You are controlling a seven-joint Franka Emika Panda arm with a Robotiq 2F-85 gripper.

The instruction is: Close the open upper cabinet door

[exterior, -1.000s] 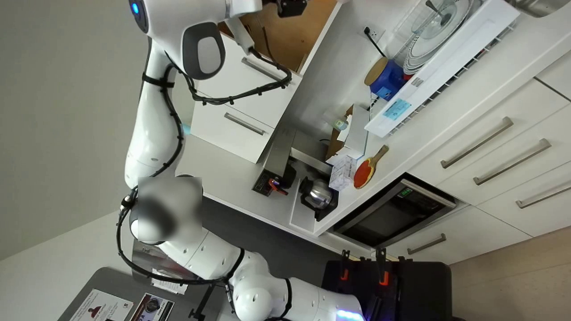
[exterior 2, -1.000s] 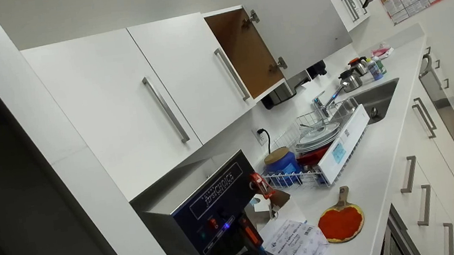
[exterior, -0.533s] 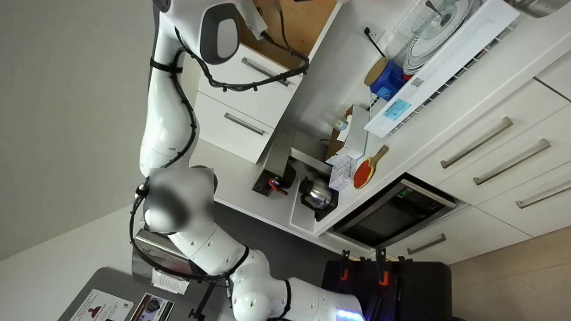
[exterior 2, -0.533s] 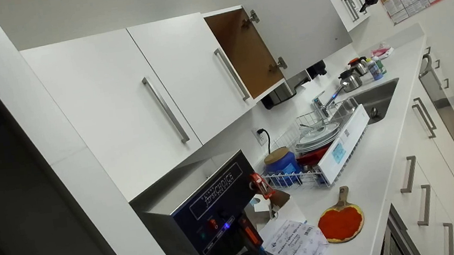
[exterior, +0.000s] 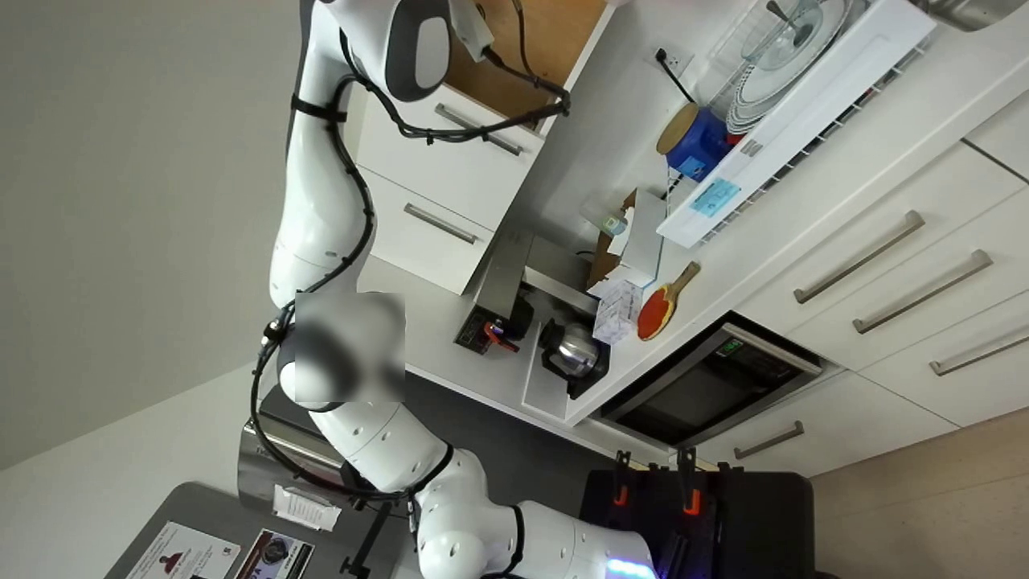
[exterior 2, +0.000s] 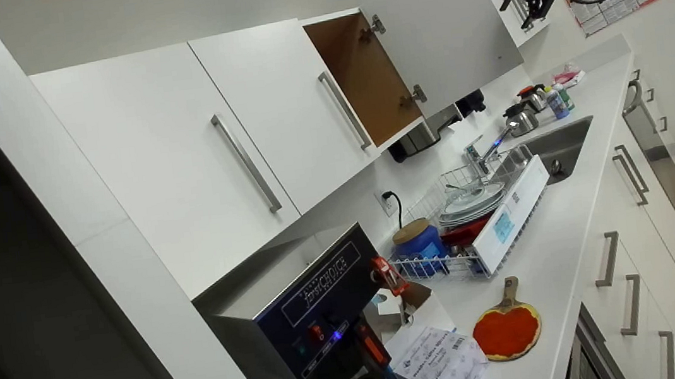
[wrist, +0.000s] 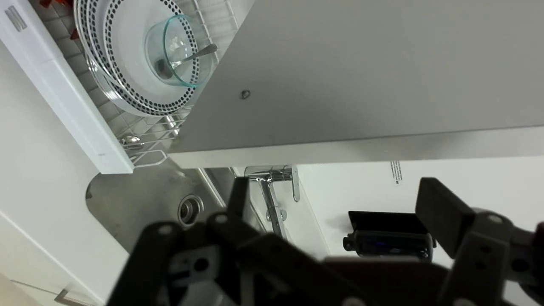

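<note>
The upper cabinet door point(exterior 2: 440, 31) is a plain white panel standing wide open on its hinges, beside the bare brown wood cabinet inside point(exterior 2: 355, 66). That inside also shows in an exterior view point(exterior: 547, 40) at the top, where the door itself is not in view. My gripper point(exterior 2: 515, 15) is open, to the right of the door's free edge and apart from it in the picture. In the wrist view the door point(wrist: 361, 68) fills the upper right, its edge running across above my gripper point(wrist: 333, 191). Nothing is held between the wide-apart fingers.
Closed white cabinet fronts with bar handles point(exterior 2: 278, 113) adjoin the open cabinet. Below are a dish rack point(exterior 2: 512, 214) with plates, a sink point(wrist: 140, 204) and a faucet point(wrist: 272, 191). A dark wall-mounted device point(wrist: 389, 238) shows beyond my fingers.
In an exterior view my gripper has moved left and slightly down, toward the door's free edge. In an exterior view the arm has shifted right and up. The door has not moved.
</note>
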